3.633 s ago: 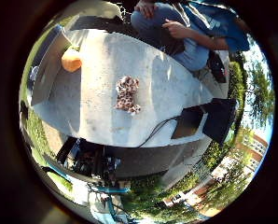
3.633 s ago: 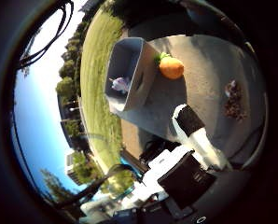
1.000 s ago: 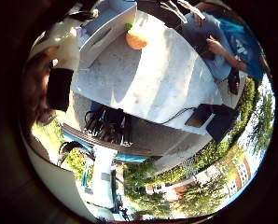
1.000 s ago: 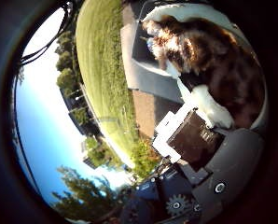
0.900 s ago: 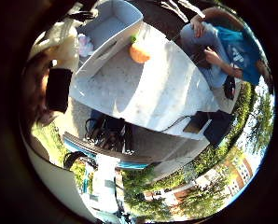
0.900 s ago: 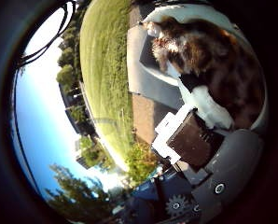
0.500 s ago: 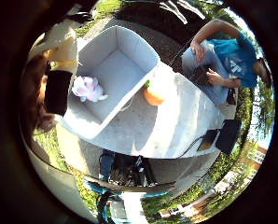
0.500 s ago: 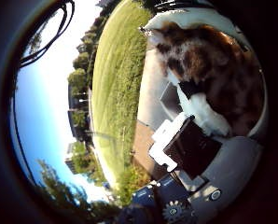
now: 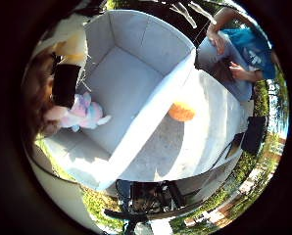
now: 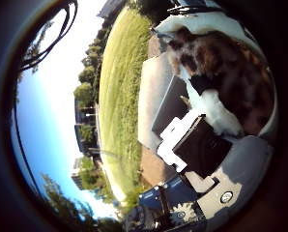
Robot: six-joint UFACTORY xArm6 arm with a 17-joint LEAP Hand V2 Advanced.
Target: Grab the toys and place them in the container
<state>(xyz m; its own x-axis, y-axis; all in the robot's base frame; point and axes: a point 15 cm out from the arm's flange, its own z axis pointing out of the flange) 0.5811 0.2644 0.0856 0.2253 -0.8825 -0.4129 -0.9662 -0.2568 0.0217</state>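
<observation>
While we look out from the palm, our robot hand [image 10: 202,145] is clenched around a brown-and-white plush toy [image 10: 226,72], which fills much of the thumb-side view and so sits close against the palm. Our white and black fingers [image 10: 180,137] curl across the toy's fur, and a pale patch of the plush bulges out just past them. On the little-finger side the same brown fur shows at the view's edge, with another black and white finger part [image 9: 65,85] laid over it.

Beyond the held toy we see the grey container [image 9: 151,54], open-topped with tall fabric-like walls, and our hand hangs over its interior near one end wall. Inside it, on its floor beside that wall, lies a pink and pastel plush toy [image 9: 82,112]. It lies just past our finger as the camera sees it, though we cannot tell whether they touch.

Outside the container, an orange toy [image 9: 182,111] sits on the light surface [image 9: 209,132], just beside the container's long wall and apart from our hand. That wall stands between it and the container's floor.

Farther off, a person in a blue top [image 9: 244,49] sits at the far side of the surface, hands off the toys. Dark equipment [image 9: 153,196] stands below the surface's near edge. Grass [image 10: 120,96], trees and buildings spread around.
</observation>
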